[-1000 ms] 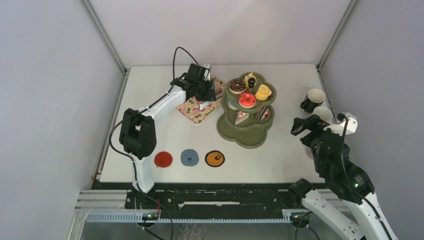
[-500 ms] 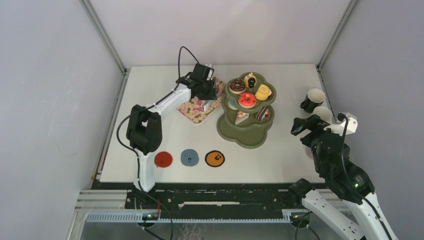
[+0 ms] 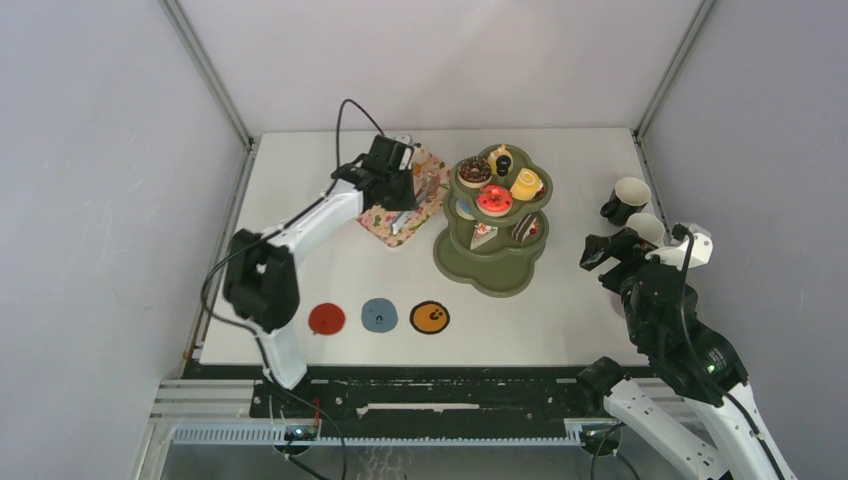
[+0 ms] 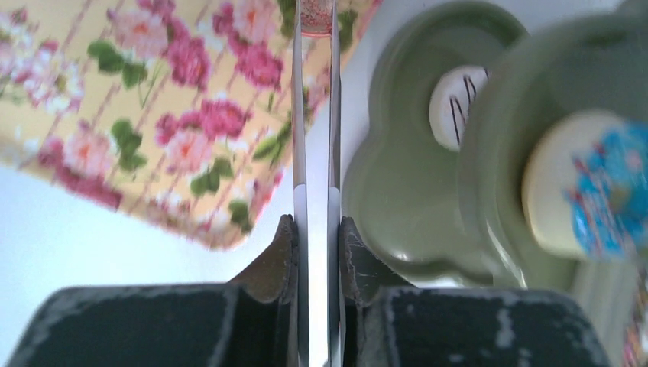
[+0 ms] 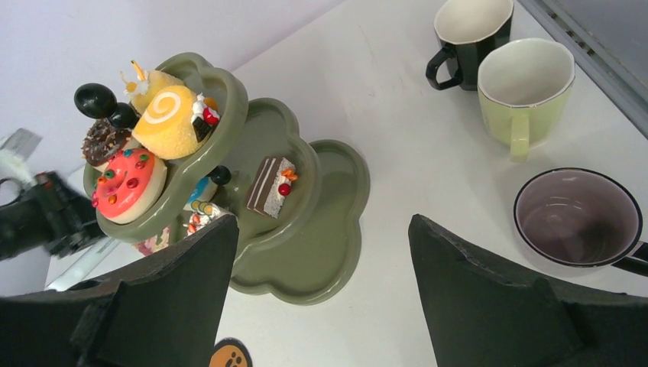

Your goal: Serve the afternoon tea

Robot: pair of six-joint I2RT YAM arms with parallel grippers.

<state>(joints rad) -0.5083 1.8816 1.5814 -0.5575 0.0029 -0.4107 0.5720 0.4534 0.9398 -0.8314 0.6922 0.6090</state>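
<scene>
A white table (image 3: 560, 320) seen from above with two robot arms. The left pincer (image 4: 315, 34) is over the pink floral tray (image 4: 153, 115), just left of the olive-green three-tier stand (image 5: 336, 191). Its fingers are pressed nearly together, and at their tips they seem to pinch a pair of thin silver tongs, though the close view cuts them off at the frame's edge. The stand's top tier holds a red donut (image 5: 126, 183), a chocolate donut (image 5: 103, 141) and a yellow roll (image 5: 172, 115) around the black knob (image 5: 95, 99). A layered cake slice (image 5: 271, 183) sits on the middle tier. The right pincer (image 5: 321, 229) hangs over the table's right side, fingers spread wide and holding nothing. Near it three mugs stand upright: a black mug (image 5: 468, 30) farthest back, a pale green mug (image 5: 527, 84) just beside it, and a dark mug with a lilac lining (image 5: 577, 218) closest. Along the front edge lie a red coaster (image 3: 327, 319), a blue coaster (image 3: 379, 315) and an orange coaster (image 3: 430, 317) in a row.
</scene>
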